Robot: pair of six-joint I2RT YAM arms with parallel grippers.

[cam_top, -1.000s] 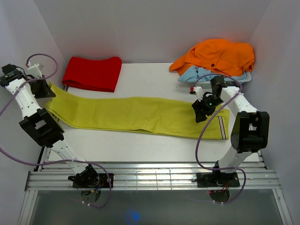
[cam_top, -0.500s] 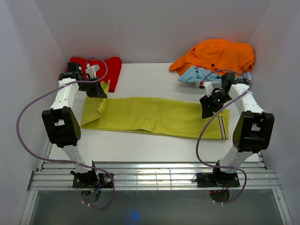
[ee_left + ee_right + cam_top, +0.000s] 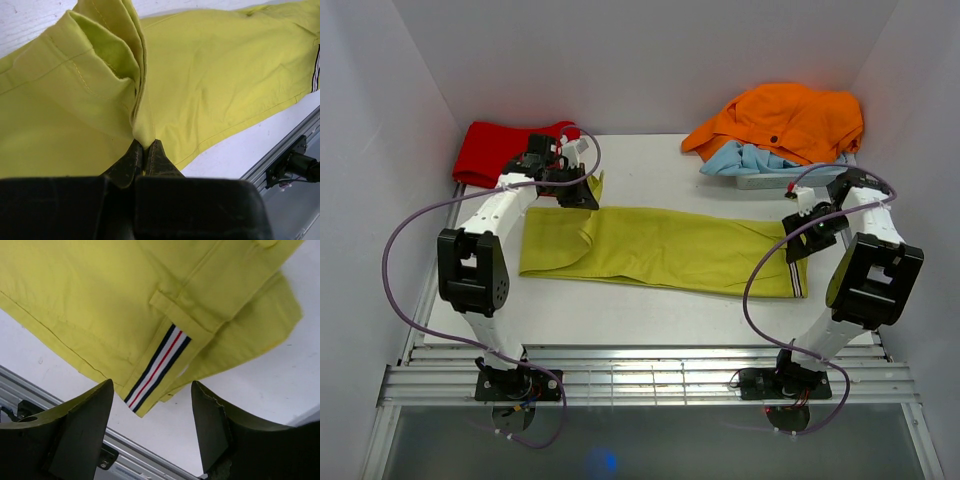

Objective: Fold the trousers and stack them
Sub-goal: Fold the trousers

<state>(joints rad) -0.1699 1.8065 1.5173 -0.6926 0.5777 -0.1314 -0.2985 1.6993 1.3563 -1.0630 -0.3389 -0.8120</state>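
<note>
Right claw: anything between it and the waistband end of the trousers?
Nothing visible. The right claw hangs open over the striped waistband of the trousers; only fabric and bare table show beneath it. The orange garment lies farther back, apart.

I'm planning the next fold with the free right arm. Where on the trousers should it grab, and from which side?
Probably the waistband corner by the striped lining, approached from the right with the right gripper open. There the trousers end in a flat edge with bare table beside it, letting a finger slide under. The left gripper holds the leg end.
</note>
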